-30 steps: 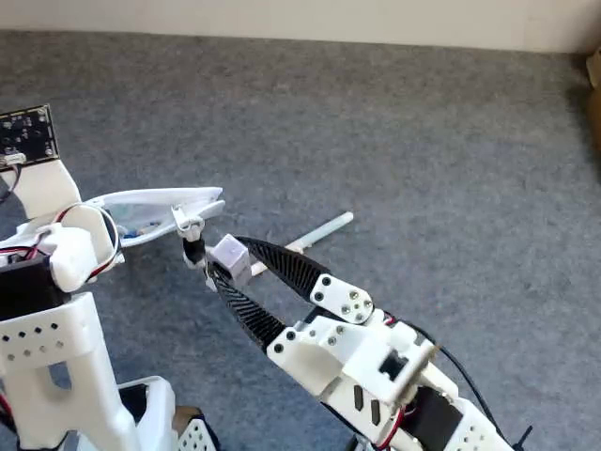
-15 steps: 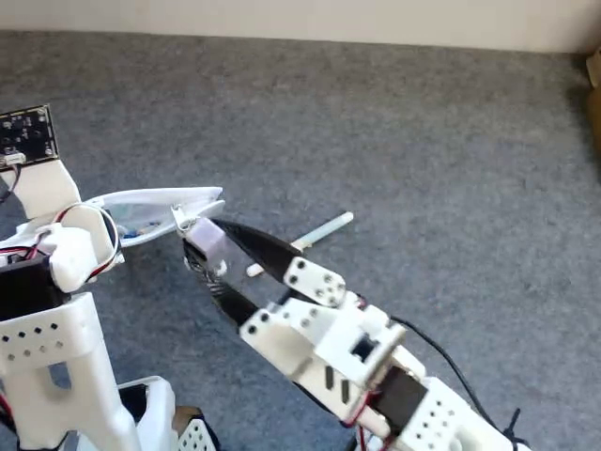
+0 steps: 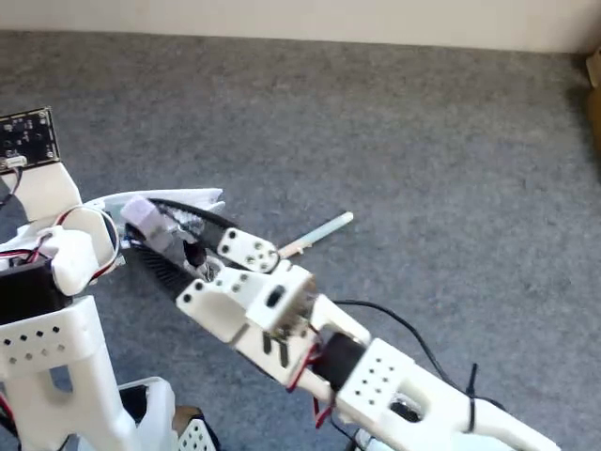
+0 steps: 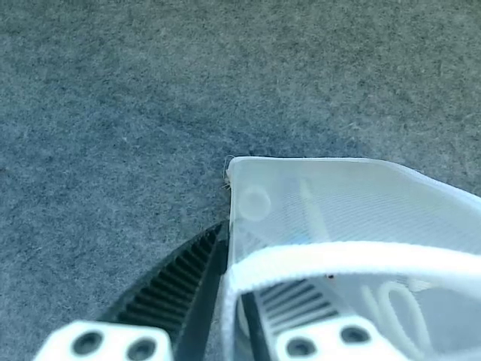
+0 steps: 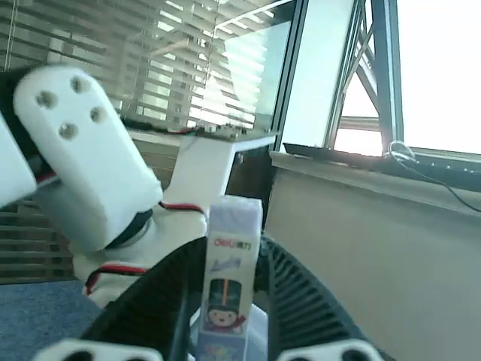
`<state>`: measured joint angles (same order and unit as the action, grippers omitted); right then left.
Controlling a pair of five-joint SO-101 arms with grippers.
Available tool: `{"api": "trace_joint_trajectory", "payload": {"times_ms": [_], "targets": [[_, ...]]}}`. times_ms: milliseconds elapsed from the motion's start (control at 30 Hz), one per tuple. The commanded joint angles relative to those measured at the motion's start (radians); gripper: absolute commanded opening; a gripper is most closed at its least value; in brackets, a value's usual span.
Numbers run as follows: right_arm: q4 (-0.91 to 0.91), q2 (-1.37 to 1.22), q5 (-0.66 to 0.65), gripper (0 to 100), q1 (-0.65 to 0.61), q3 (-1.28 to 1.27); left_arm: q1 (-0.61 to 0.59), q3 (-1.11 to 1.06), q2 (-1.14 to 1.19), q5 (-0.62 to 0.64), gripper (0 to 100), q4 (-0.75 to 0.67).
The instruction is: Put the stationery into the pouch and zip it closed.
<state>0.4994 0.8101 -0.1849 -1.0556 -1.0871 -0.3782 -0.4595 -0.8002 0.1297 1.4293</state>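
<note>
A white mesh pouch (image 3: 174, 200) is held up off the grey carpet at the left, its mouth gaping. My left gripper (image 4: 228, 252) is shut on the pouch's (image 4: 353, 218) rim, one black finger outside the mesh and one inside. My right gripper (image 3: 137, 227) is shut on a small lavender-and-white eraser (image 3: 144, 213) and sits at the pouch's mouth, close to the left arm (image 3: 58, 254). In the right wrist view the eraser (image 5: 229, 278) stands upright between the two black fingers (image 5: 150, 301). A pale pen (image 3: 317, 231) lies on the carpet to the right of the pouch.
The grey carpet (image 3: 441, 160) stretches open to the right and back. A pale wall edge (image 3: 310, 19) runs along the far side. The right arm's body (image 3: 319, 348) crosses the near middle.
My right gripper has carried the eraser leftward, from beside the pouch's right tip to over its open mouth. The left arm and pouch have stayed put.
</note>
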Motion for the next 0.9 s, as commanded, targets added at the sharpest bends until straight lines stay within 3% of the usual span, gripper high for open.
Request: {"api": "trace_joint_trajectory", "payload": {"times_ms": [0, 467, 867], "targets": [[0.101, -0.076, 0.002, 0.5, -0.01, 0.077, -0.007, -0.004, 0.012, -0.008, 1, -0.017], [0.294, -0.214, 0.002, 0.5, 0.071, 0.096, -0.007, -0.002, 0.012, -0.008, 1, -0.017], [0.292, -0.228, 0.008, 0.5, 0.067, 0.073, -0.007, -0.004, 0.012, -0.008, 1, -0.017]]}}
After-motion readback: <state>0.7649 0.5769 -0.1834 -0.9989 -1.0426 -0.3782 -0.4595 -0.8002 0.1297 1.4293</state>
